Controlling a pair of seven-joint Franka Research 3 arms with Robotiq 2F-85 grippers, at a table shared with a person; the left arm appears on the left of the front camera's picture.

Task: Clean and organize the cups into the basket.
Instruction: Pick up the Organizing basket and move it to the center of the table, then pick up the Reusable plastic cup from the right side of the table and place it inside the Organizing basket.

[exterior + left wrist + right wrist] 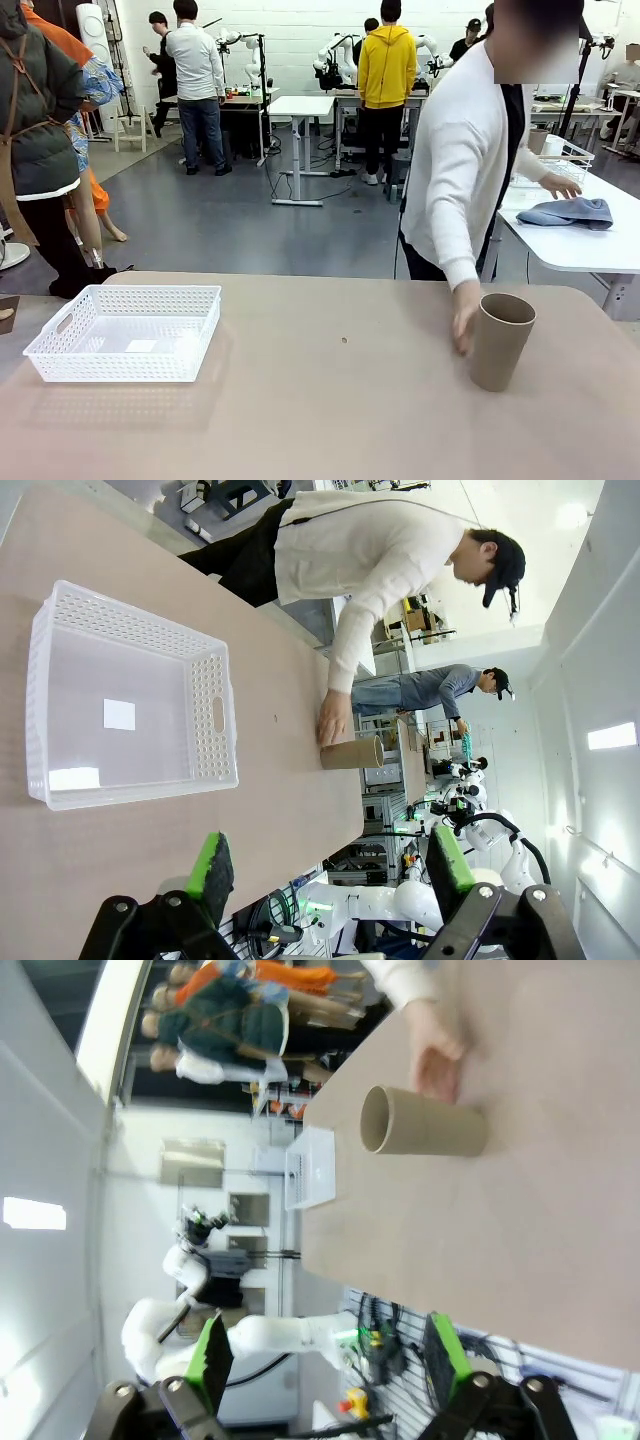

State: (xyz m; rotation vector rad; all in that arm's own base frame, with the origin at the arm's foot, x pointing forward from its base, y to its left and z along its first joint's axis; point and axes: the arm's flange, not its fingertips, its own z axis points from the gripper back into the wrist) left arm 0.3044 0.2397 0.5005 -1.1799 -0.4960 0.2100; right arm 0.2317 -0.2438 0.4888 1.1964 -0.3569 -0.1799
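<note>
The tan cup (502, 340) stands upright on the counter (340, 420), well apart from the white basket (110, 365). A person's hand (463, 318) rests at its basket-facing side. The left end effector (330, 865) and right end effector (328, 1355) are spread, gripping nothing.

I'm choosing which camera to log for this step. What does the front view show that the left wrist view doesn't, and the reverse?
Front view's own: a blue cloth lying on a white side table behind the person. Left wrist view's own: the left end effector, its green pads apart, open and holding nothing. Both: the white basket, the upright tan cup and the person's hand beside that cup, all on the tan table.
</note>
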